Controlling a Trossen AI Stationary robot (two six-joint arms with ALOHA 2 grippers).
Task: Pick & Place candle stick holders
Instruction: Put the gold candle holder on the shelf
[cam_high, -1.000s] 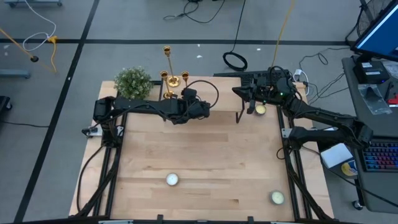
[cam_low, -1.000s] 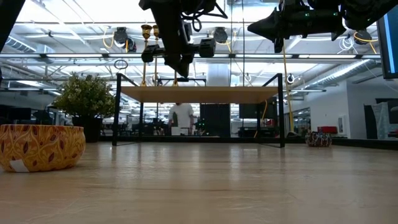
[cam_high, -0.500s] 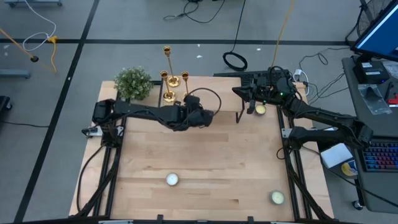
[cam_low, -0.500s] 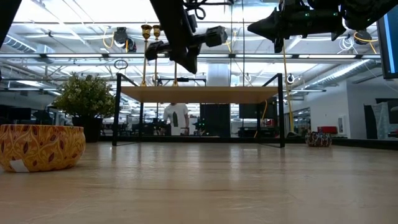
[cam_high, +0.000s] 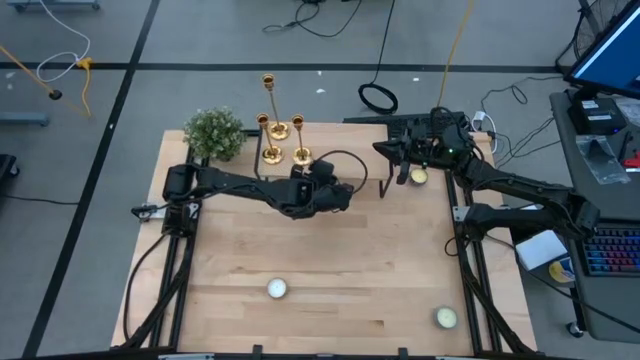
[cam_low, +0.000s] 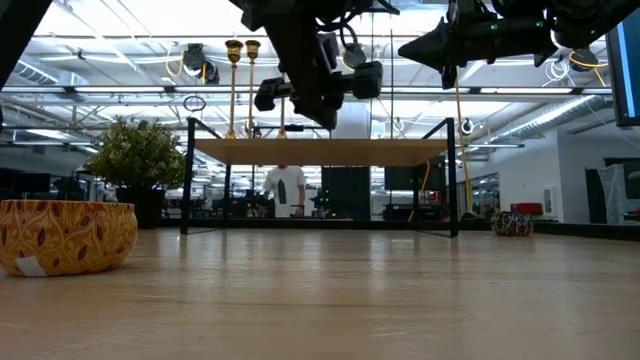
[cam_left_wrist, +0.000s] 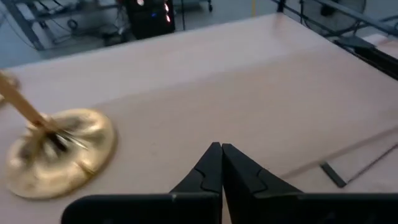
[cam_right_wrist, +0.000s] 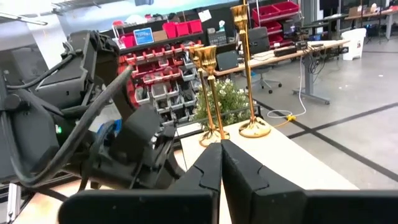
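Three gold candle stick holders (cam_high: 272, 130) stand on their round bases at the table's far edge, right of a bushy plant. They also show in the right wrist view (cam_right_wrist: 212, 93) and the low view (cam_low: 233, 80). My left gripper (cam_high: 342, 192) is shut and empty above the table, to the right of and nearer than the holders. One holder's gold base (cam_left_wrist: 59, 152) shows beside its fingers (cam_left_wrist: 219, 155). My right gripper (cam_high: 380, 150) is shut and empty, held high at the far right and pointing toward the holders (cam_right_wrist: 221, 146).
A green plant (cam_high: 214, 132) stands left of the holders. Small round candles sit at the far right (cam_high: 418, 176), near middle (cam_high: 276, 289) and near right (cam_high: 445, 318). A patterned orange pot (cam_low: 65, 235) shows close in the low view. A monitor and keyboard stand beyond the right edge.
My left gripper has gone away from the candle stick holders, toward the table's right and near edges. The holders stand as before. My right arm has kept still.
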